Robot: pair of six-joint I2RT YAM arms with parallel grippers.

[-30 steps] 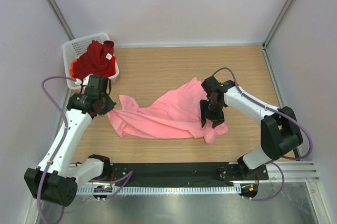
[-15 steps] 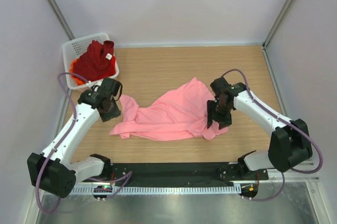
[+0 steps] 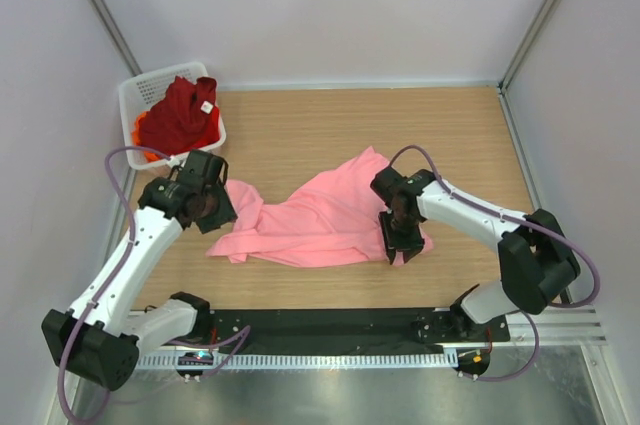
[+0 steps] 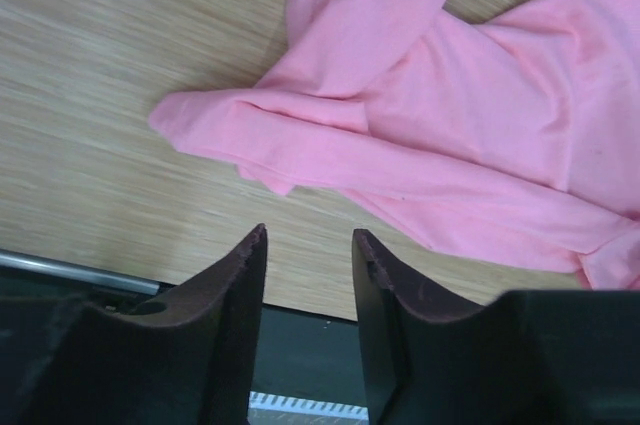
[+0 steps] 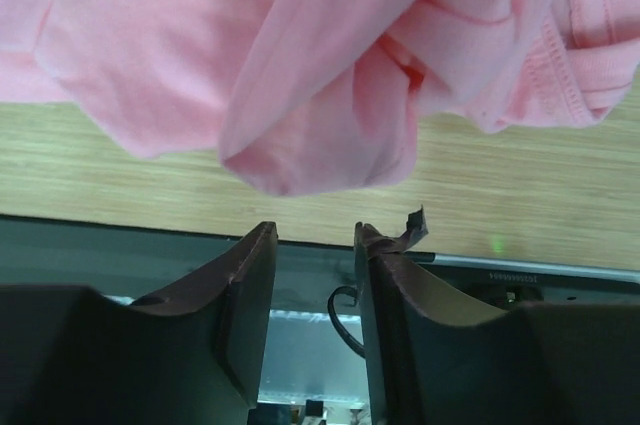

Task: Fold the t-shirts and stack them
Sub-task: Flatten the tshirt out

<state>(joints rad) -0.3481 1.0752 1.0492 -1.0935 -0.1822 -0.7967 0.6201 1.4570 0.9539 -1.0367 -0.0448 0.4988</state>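
The light pink t-shirt (image 3: 318, 217) lies crumpled on the table (image 3: 300, 130), between the two arms. The left tool (image 4: 308, 237) hovers by its left end, jaws parted and empty. The right tool (image 5: 315, 230) stands part open at the right end, gripping nothing. The dark red t-shirt (image 3: 182, 113) (an orange t-shirt (image 3: 141, 133) beneath it) sits in the basket (image 3: 133, 95), far left.

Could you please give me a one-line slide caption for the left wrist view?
Open, empty left gripper facing the crumpled pink t-shirt on the wooden table.
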